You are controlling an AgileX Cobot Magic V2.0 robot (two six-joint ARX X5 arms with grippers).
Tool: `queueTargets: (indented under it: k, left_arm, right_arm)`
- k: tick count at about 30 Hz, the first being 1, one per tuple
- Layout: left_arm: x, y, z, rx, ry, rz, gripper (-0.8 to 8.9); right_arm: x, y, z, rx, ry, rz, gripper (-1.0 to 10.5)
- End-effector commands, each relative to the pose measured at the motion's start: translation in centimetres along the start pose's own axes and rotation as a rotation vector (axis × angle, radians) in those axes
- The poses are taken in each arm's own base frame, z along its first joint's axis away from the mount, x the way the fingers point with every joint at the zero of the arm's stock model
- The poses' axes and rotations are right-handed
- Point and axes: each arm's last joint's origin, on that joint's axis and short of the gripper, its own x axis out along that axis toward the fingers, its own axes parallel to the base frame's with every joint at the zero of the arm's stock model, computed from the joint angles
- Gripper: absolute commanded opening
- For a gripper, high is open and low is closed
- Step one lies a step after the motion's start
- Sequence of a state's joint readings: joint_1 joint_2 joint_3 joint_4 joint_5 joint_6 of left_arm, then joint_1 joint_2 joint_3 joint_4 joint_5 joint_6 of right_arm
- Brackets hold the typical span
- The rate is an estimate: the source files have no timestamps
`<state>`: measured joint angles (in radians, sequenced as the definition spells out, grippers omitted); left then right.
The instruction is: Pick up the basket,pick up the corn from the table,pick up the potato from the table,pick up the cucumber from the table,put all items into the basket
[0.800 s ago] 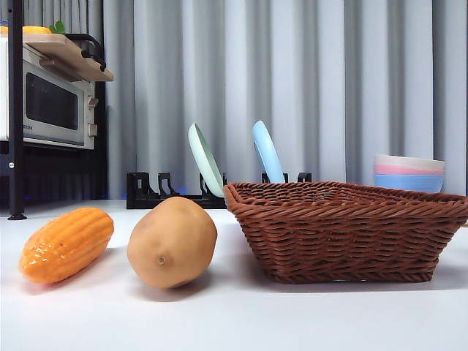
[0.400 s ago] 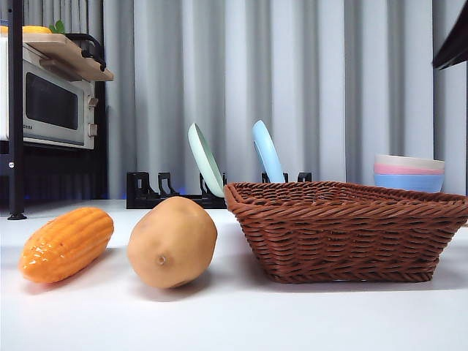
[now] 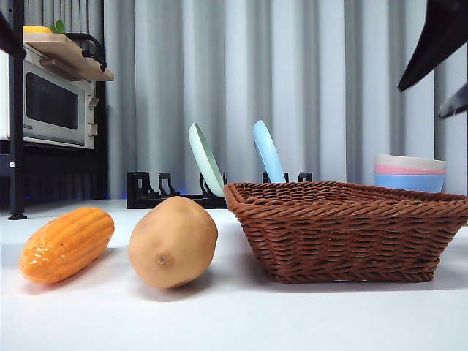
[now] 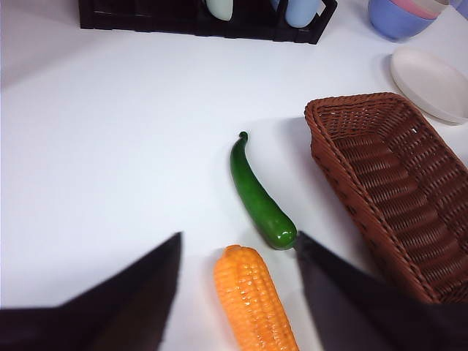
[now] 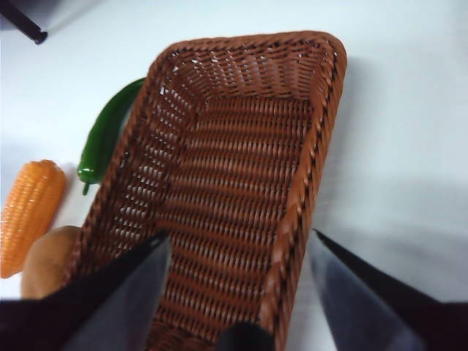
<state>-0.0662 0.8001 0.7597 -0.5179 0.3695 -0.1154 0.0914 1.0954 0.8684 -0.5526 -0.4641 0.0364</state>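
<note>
The basket [image 3: 349, 230] sits on the white table [image 3: 234, 314] and it has nothing in it. The right gripper [image 5: 238, 252] hangs above the basket with its two black jaws spread wide, and it holds nothing. One long rim of the basket runs between those jaws in the right wrist view. In the front view this arm shows only as dark tips high at one side.

The left gripper [image 4: 238, 256] is also wide open and holds nothing. It hangs above the corn [image 4: 252, 300], and the cucumber [image 4: 259, 197] lies just past the tip of the corn. The potato [image 3: 172, 241] rests beside the corn, close to the basket.

Here is what could go wrong. The basket wall is sloped and bumpy. If the right jaws close only on the top of the rim, the basket could tip or slip out when it goes up. The basket could also slide and bump the cucumber, which lies close beside its wall.

The corn is round and can roll. If the left jaws come down off to one side, they could push it away or knock it into the cucumber. The potato is smooth and fat, so it could pop out of a weak pinch.
</note>
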Motion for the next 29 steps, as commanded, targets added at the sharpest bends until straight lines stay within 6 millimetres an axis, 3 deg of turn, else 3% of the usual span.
queueTargets:
  k: [1,8,15,17,23,29]
  left_arm:
    - [-0.1,0.0,0.1,0.014,-0.011,-0.002,3.79]
    - [-0.1,0.0,0.1,0.010,-0.009,-0.003,3.78]
    - [-0.1,0.0,0.1,0.010,-0.009,-0.003,3.78]
    - [-0.1,0.0,0.1,0.010,-0.009,-0.003,3.78]
    - [-0.1,0.0,0.1,0.010,-0.009,-0.003,3.77]
    - [0.1,0.0,0.1,-0.009,-0.003,-0.008,3.77]
  right_arm:
    - [1.3,-0.6,0.3,-0.003,0.021,-0.005,3.5]
    - [6.3,-3.1,0.2,0.065,0.169,-0.043,3.5]
    - [10.8,-4.3,0.2,0.085,0.271,-0.028,3.4]
    - [11.9,-4.4,0.1,0.087,0.292,-0.022,2.7]
    - [12.8,-4.2,0.0,0.081,0.316,-0.014,-0.1]
    - [11.9,-3.8,1.0,0.132,0.292,-0.024,-0.1]
